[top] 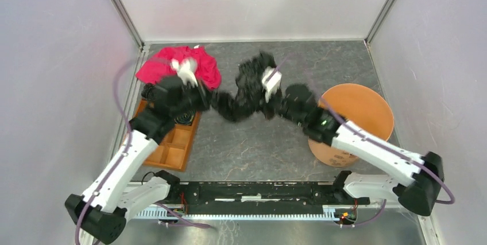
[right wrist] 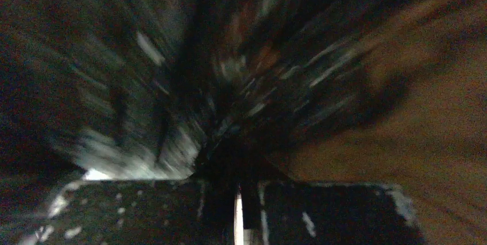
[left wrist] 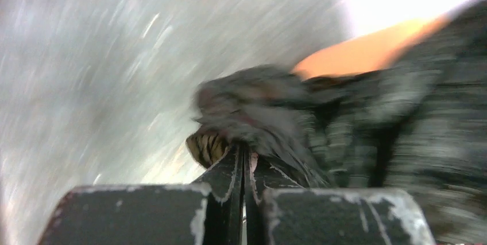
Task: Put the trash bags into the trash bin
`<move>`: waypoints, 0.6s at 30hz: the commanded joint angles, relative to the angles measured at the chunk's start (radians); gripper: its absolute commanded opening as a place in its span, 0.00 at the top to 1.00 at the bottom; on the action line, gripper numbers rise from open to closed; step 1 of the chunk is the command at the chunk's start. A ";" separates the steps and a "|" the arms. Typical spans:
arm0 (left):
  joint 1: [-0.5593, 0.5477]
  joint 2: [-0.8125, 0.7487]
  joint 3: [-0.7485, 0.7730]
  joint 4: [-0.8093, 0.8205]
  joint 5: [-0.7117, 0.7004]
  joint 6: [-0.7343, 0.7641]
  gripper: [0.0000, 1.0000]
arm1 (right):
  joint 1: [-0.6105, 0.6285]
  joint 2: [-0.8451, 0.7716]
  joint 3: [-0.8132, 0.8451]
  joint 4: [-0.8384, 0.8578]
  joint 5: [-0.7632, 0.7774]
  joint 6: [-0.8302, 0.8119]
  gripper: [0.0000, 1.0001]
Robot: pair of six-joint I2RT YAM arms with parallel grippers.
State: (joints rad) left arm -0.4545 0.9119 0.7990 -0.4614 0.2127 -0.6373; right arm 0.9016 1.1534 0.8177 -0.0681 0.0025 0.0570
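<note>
**A:** What is the step in hand asking of the two arms?

**B:** They are carrying the black trash bag (top: 247, 93) between them over the table (top: 258, 147), left of the orange bin (top: 330, 153) and apart from it. It probably calls for both arms travelling right together. The mouth of the bag should be spreading as it is coming over the rim, not bunching.

**A:** Is anything threatening that?

**B:** The plastic is looking thin and crinkly, so a hard pull apart could be tearing it or slipping it free. The red cloth (top: 172, 64) is lying close behind the left arm, and it should not be snagging.

**A:** And the jaws?

**B:** The left gripper (left wrist: 242, 162) is pinching a gathered fold of the bag, with its fingers almost together. The right gripper (right wrist: 238, 193) is showing only a thin slit between its fingers, with dark plastic bunched right at the tips. It appears to be clamping the bag too, though that view is smearing badly.
</note>
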 commanded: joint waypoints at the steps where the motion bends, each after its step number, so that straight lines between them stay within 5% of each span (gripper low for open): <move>1: 0.005 0.005 0.548 0.312 0.274 0.046 0.98 | 0.003 -0.082 0.500 0.025 0.000 -0.117 0.99; 3: 0.005 -0.001 0.626 0.420 0.327 0.009 0.98 | 0.003 -0.113 0.540 0.059 -0.054 -0.119 1.00; 6: 0.005 -0.074 0.544 0.430 0.212 0.001 0.98 | 0.003 -0.201 0.379 0.188 -0.057 -0.091 0.99; 11: 0.005 -0.119 0.177 0.116 -0.062 -0.045 0.98 | 0.003 -0.185 0.025 0.207 -0.009 0.036 0.99; 15: 0.005 -0.135 -0.058 0.054 0.018 -0.049 0.98 | 0.009 -0.157 -0.130 0.268 -0.130 0.136 0.99; 18: 0.005 -0.235 -0.057 0.121 0.089 -0.047 0.98 | 0.012 -0.184 -0.060 0.257 -0.106 0.110 0.99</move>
State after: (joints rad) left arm -0.4500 0.8143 0.7189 -0.3004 0.2386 -0.6552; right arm 0.9035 1.0557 0.6704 0.1505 -0.0757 0.1310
